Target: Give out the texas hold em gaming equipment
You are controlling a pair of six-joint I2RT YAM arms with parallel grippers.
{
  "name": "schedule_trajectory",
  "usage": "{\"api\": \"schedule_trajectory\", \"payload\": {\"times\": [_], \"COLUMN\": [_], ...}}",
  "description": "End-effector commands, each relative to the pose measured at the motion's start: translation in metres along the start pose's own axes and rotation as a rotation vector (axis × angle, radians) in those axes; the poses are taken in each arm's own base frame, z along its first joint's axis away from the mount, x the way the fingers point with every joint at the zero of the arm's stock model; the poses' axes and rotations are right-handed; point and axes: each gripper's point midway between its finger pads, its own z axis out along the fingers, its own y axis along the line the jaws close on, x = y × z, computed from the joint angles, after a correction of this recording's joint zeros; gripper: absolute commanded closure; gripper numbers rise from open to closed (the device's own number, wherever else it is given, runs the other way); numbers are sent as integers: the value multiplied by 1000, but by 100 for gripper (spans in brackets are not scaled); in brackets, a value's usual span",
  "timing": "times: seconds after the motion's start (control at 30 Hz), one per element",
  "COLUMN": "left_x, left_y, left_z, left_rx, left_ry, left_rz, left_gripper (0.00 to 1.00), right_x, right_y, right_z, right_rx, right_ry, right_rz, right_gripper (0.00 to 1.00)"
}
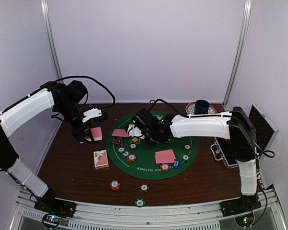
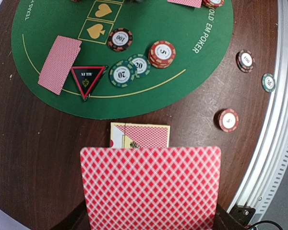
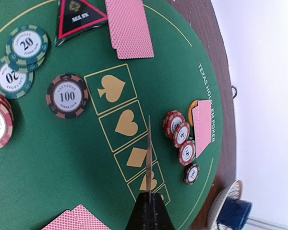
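My left gripper (image 1: 88, 132) hangs over the brown table left of the green poker mat (image 1: 149, 165), holding a pink-backed card (image 2: 151, 187) that hides its fingers. Just beyond that card lies a card box (image 2: 140, 135). My right gripper (image 3: 150, 197) is over the mat's suit boxes, shut on a card (image 3: 148, 153) seen edge-on. On the mat lie the red-black triangle marker (image 2: 88, 77), a face-down card (image 2: 59, 63), a dark chip (image 2: 119, 39), two green chips (image 2: 129, 70) and a red stack (image 2: 162, 52). A row of red chips (image 3: 182, 141) sits beside another card (image 3: 202, 125) lying on an orange disc (image 3: 192, 106).
Three loose chips (image 2: 228, 120) (image 2: 246, 61) (image 2: 268, 82) lie off the mat toward the metal front rail (image 1: 144, 211). A dark blue cup (image 1: 201, 106) on a saucer stands at the back. The metal-edged black case (image 1: 259, 129) is at the right. A blue disc (image 1: 176, 164) lies near a card pair (image 1: 165, 156).
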Motion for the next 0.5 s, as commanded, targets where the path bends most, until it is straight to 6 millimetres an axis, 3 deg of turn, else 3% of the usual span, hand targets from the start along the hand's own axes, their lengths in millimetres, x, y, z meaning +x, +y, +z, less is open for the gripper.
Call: {"api": "schedule_trajectory", "payload": {"times": [0.0, 0.2, 0.47], "left_x": [-4, -4, -5], "left_y": [0, 0, -1], "left_z": [-12, -13, -15], "left_rx": [-19, -19, -20], "left_ry": [-35, -34, -38], "left_rz": [3, 4, 5], "left_gripper": [100, 100, 100], "right_x": [-17, -14, -8], "right_y": [-4, 17, 26], "right_z": [13, 37, 53], "right_rx": [228, 250, 270], "right_ry": [-2, 29, 58], "right_rz": [-216, -312, -365], "right_gripper": [100, 100, 100]}}
